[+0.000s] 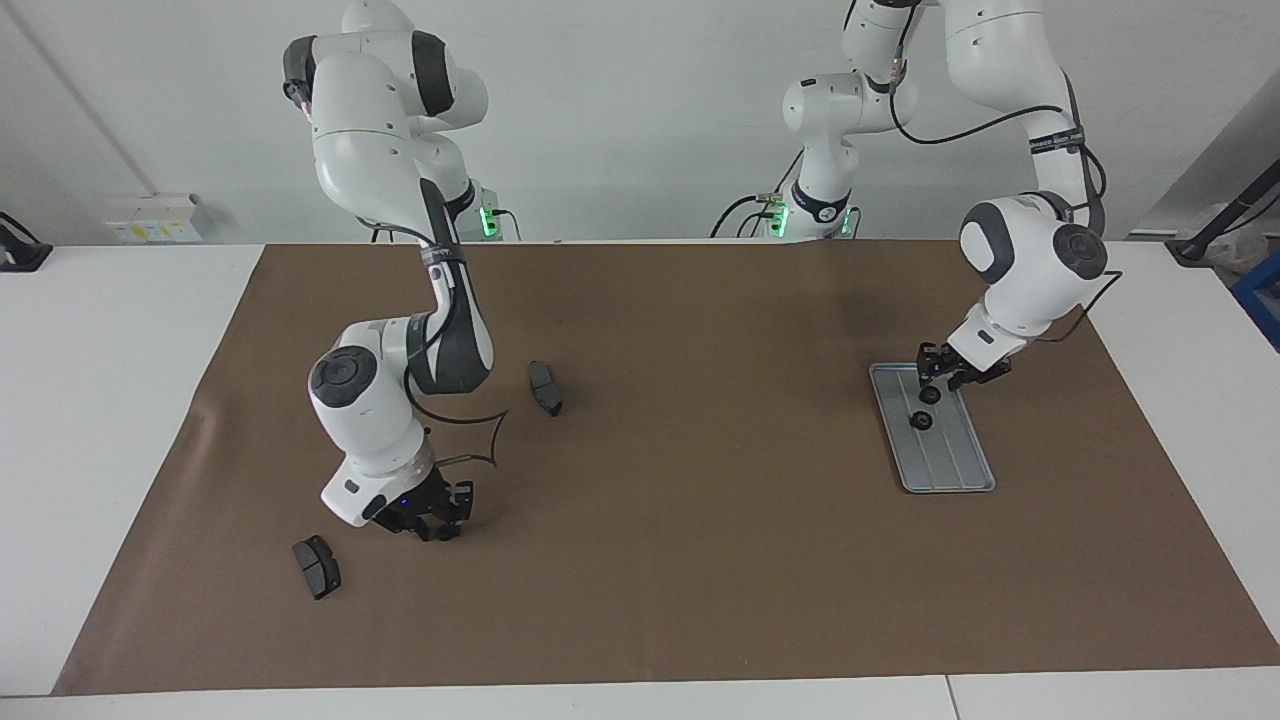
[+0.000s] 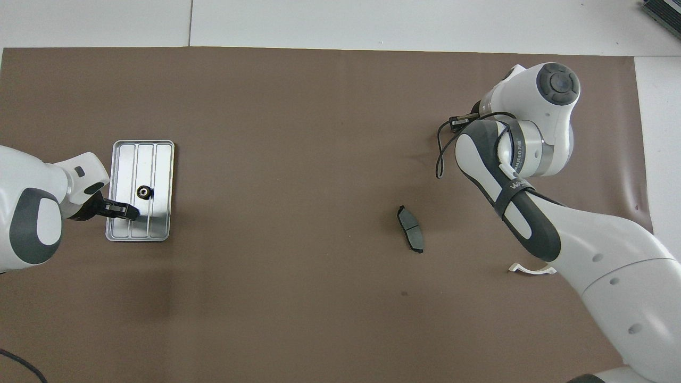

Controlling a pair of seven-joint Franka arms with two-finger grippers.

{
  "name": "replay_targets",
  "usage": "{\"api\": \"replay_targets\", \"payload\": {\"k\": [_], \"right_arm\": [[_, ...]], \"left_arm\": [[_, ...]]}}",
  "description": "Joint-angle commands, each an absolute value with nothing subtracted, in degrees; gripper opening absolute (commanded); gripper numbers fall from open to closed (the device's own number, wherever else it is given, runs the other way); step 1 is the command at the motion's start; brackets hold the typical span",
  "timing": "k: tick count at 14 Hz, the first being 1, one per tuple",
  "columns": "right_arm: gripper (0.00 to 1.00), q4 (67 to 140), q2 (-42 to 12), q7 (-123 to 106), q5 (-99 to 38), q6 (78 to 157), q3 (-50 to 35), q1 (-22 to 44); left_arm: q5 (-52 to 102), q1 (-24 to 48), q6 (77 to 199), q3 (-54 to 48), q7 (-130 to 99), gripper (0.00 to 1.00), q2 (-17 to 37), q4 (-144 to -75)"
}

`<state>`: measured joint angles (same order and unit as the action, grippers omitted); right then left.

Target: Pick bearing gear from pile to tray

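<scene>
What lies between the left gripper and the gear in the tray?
Nothing: the overhead view shows only bare tray ridges between the left gripper and the gear.

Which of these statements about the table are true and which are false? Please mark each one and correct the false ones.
1. A small black gear lies in the tray. True.
2. The left claw grips the gear. False: it hangs over the tray, apart from the gear, which lies loose.
3. The right claw is low over the brown mat, beside a dark brake pad. True.
4. Both brake pads lie in the tray. False: both lie on the mat; the second brake pad is nearer to the robots.
5. A white half-ring bracket lies on the mat. True.
</scene>
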<state>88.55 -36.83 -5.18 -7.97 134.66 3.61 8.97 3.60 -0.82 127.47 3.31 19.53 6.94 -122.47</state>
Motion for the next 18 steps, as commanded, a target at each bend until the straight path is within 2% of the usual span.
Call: {"api": "replay_targets", "payload": {"k": [1, 4, 6, 9, 12, 16, 18], "right_arm": [[0.0, 89.3, -38.0, -6.4, -10.5, 136.2, 2.5, 8.7], [0.0, 88.5, -36.4, -5.5, -10.5, 133.0, 2.7, 9.7], [0.0, 88.6, -33.2, -1.3, -9.7, 128.8, 2.7, 11.0], [0.0, 89.0, -27.0, 8.3, -8.4, 120.1, 2.9, 15.4], [0.0, 89.6, -24.3, 16.4, -8.1, 116.7, 2.8, 20.3], [0.0, 91.2, -23.6, 29.7, -8.1, 119.2, 2.6, 28.5], [0.0, 92.6, -25.0, 38.1, -8.1, 125.7, 2.6, 33.9]], "left_arm": [[4.1, 2.0, 126.5, 3.3, 14.8, 0.92, 6.2, -119.2], [4.1, 6.5, 124.4, 3.3, 6.3, 0.92, 6.5, -116.3], [4.1, 9.3, 124.0, 3.2, 1.0, 0.92, 6.6, -115.3], [4.1, 12.7, 124.0, 3.2, -6.0, 0.94, 6.7, -114.1], [4.1, 13.4, 124.5, 3.1, -7.7, 0.95, 6.7, -113.9], [4.1, 14.8, 125.2, 3.0, -11.2, 0.95, 7.1, -113.6], [4.2, 15.6, 125.2, 3.0, -12.6, 0.95, 7.3, -113.0]]}}
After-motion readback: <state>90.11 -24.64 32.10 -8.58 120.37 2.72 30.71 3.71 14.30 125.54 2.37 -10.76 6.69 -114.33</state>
